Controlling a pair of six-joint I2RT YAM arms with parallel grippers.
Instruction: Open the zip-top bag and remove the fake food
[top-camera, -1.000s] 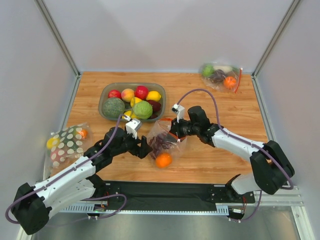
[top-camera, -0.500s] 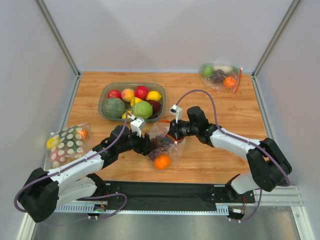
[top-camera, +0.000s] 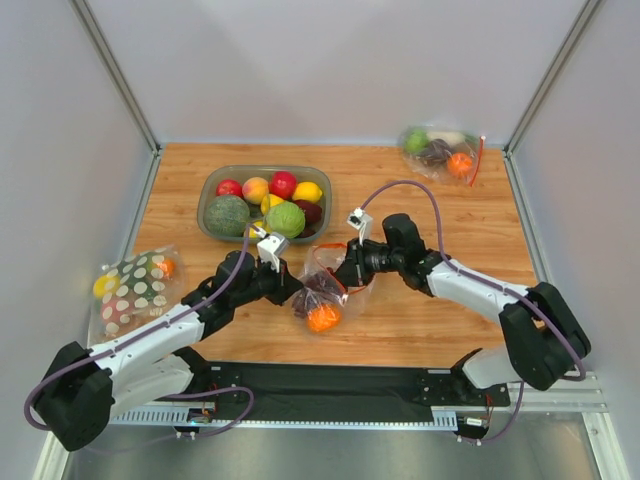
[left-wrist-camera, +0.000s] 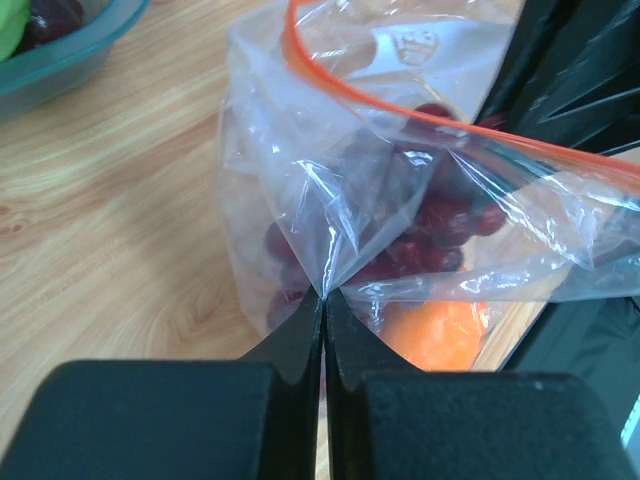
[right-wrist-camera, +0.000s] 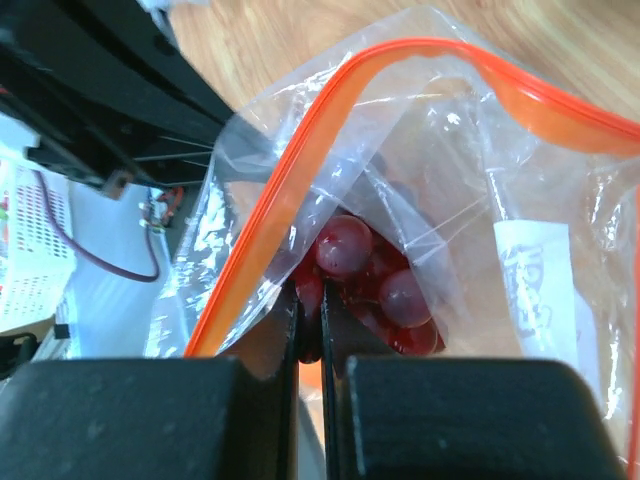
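The clear zip-top bag (top-camera: 327, 272) sits mid-table between both arms, its orange-red zip strip (right-wrist-camera: 262, 226) parted at the mouth. Inside it lie the fake food pieces: a dark purple grape bunch (top-camera: 318, 296) and a small orange (top-camera: 322, 318). My left gripper (top-camera: 296, 290) is shut on a pinch of the bag's side film (left-wrist-camera: 323, 292), with the grapes (left-wrist-camera: 440, 225) and orange (left-wrist-camera: 435, 335) just behind the plastic. My right gripper (top-camera: 343, 275) is shut on the grapes, inside the bag's mouth (right-wrist-camera: 310, 290).
A grey-green bowl (top-camera: 207, 196) of fruit and squash stands behind the left arm. A white polka-dot bag (top-camera: 135, 285) lies at the left edge. Another clear bag of fruit (top-camera: 440, 150) rests in the far right corner.
My left arm moved right up to the bag and its jaws closed on the side film. The bag bunched slightly between the grippers. The right gripper stayed shut on the grapes.
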